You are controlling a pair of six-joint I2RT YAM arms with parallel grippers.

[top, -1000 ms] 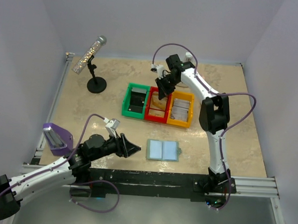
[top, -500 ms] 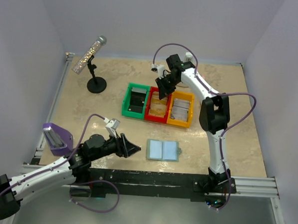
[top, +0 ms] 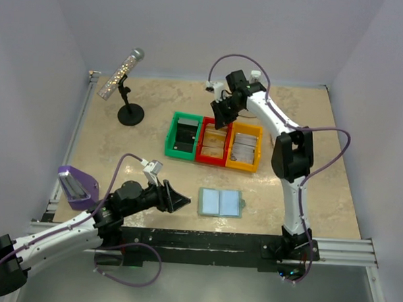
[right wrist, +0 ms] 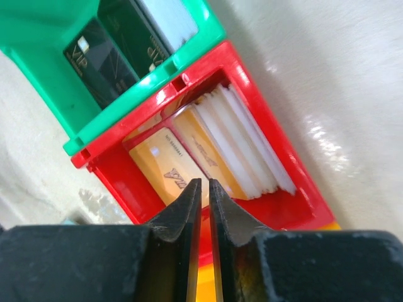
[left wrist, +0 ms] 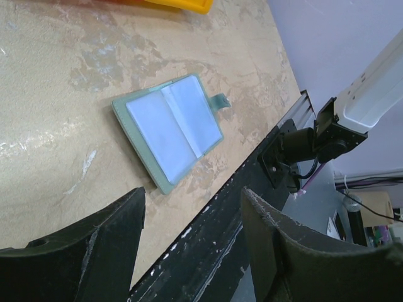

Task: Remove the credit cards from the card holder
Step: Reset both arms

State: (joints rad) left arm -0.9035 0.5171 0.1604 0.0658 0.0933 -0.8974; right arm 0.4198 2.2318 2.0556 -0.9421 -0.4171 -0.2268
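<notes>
Surface: beige marbled tabletop (top: 120, 160), pale lilac walls round it; we see both arm bases at the near edge.
Holder: small flat grey-green bifold card holder (top: 220, 202) lies open, pale blue pocket panels facing up.
Holder spot: near the front edge, betw. the two arm bases, well apart from the bins.
Holder axis: long axis runs L-R along the front edge in the top view; its closure tab sticks out of the R short end, toward the right arm's side.
Holder contents: we can't tell if any card sits in the pockets.
Bins: green plastic bin (top: 183, 136), red plastic bin (top: 213, 143) and yellow plastic bin (top: 245, 148), touching in a row mid-table.
Cards: thin plastic credit cards (right wrist: 170, 165). Tan/orange ones w/ white ones leaning beside them in the red bin, dark ones in the green, greyish ones in the yellow.
L arm: left gripper (left wrist: 192, 201) sits low, just left of the card holder and pointing at it. Fingers are spread wide w/ nothing betw. them.
R arm: right gripper (right wrist: 203, 185) hangs over the red bin, tips aimed down into it. Fingers are parted by only a thin slit, and we see nothing in it.
Other: glittery mic on black stand (top: 124, 86), back left.
</notes>
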